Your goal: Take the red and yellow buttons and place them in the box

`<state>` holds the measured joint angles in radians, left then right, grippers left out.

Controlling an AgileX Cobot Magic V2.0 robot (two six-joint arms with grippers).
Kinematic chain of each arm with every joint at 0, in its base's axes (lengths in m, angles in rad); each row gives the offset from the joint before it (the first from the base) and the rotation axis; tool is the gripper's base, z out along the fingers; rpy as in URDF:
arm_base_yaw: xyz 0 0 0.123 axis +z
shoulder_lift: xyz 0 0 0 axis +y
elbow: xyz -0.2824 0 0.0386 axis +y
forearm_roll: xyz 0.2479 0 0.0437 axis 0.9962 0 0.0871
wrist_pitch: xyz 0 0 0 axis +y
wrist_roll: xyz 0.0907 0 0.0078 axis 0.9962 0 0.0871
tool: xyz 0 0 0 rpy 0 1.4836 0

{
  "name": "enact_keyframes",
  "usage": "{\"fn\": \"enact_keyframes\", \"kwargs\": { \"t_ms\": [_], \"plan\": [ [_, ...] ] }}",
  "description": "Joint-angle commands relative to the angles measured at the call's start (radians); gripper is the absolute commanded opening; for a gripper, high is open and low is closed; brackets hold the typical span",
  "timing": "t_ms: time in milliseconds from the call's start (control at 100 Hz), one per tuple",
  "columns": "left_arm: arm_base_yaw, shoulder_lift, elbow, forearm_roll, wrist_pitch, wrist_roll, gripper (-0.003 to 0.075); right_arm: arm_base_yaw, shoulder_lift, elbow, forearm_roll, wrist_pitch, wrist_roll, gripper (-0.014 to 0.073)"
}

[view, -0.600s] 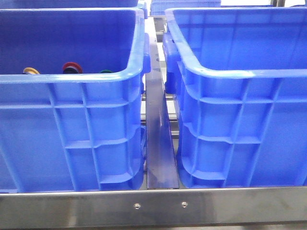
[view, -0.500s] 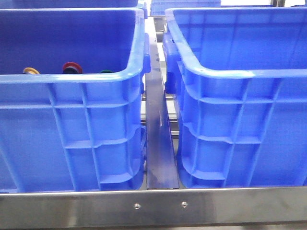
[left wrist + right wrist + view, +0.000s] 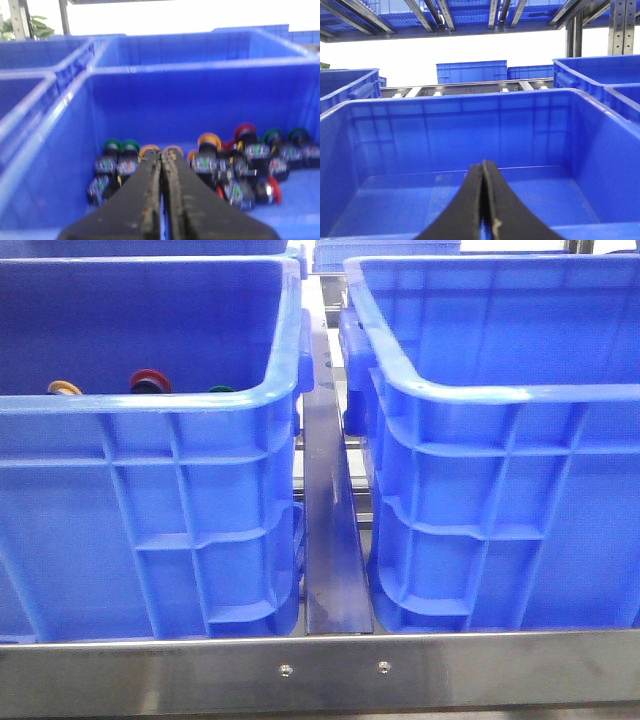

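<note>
Many push buttons lie heaped in the left blue crate (image 3: pixel 150 405). Over its near rim in the front view I see a yellow cap (image 3: pixel 64 388), a red cap (image 3: pixel 150 381) and a green cap (image 3: pixel 221 390). In the left wrist view my left gripper (image 3: pixel 161 152) is shut with nothing in it and points at the heap, where a red-capped button (image 3: pixel 245 131) and a yellow-capped button (image 3: pixel 209 140) show. The box (image 3: pixel 480 392) on the right has nothing in it. My right gripper (image 3: pixel 483 165) hangs shut over its bare floor (image 3: pixel 395 200). Neither gripper shows in the front view.
Green-capped buttons (image 3: pixel 112 146) lie among the heap. A narrow metal gap (image 3: pixel 335 540) separates the two crates, and a steel rail (image 3: pixel 330 670) runs along the front. More blue crates (image 3: pixel 472 71) and a rack stand behind.
</note>
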<state>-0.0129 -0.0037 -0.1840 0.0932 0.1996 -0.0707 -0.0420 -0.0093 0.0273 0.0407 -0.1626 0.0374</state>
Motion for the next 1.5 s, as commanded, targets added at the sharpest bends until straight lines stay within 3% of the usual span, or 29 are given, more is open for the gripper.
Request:
{"fn": "enact_keyframes", "kwargs": {
  "t_ms": [0,460,650,970,1090,1260,1310,1370,1490],
  "plan": [
    [0.002,0.044,-0.127,-0.028,-0.001,-0.003,-0.002,-0.003,-0.022,0.005,-0.007,-0.088,-0.004,-0.0068],
    [0.002,0.509,-0.664,-0.099,0.483,0.023,-0.002,-0.003,-0.022,0.005,-0.007,-0.088,-0.004,-0.0068],
    [0.002,0.662,-0.751,-0.103,0.513,0.023,-0.002,-0.003,-0.022,0.005,-0.007,-0.088,-0.004,-0.0068],
    [0.002,0.765,-0.761,-0.109,0.508,0.023,-0.0011,-0.003,-0.022,0.005,-0.007,-0.088,-0.004,-0.0068],
    [0.002,0.765,-0.761,-0.109,0.522,0.023,0.0104,-0.003,-0.022,0.005,-0.007,-0.088,-0.004,-0.0068],
    [0.002,0.765,-0.761,-0.109,0.526,0.023,0.0458,-0.003,-0.022,0.005,-0.007,-0.088,-0.004,-0.0068],
    [0.002,0.765,-0.761,-0.109,0.528,0.023,0.0529,-0.003,-0.022,0.005,-0.007,-0.088,-0.004,-0.0068],
    [0.002,0.765,-0.761,-0.109,0.53,0.023,0.0563,-0.003,-0.022,0.005,-0.007,-0.088,-0.004,-0.0068],
    [-0.017,0.765,-0.761,-0.135,0.526,0.024,0.0551,-0.003,-0.022,0.005,-0.007,-0.088,-0.004,-0.0068]
  ]
}}
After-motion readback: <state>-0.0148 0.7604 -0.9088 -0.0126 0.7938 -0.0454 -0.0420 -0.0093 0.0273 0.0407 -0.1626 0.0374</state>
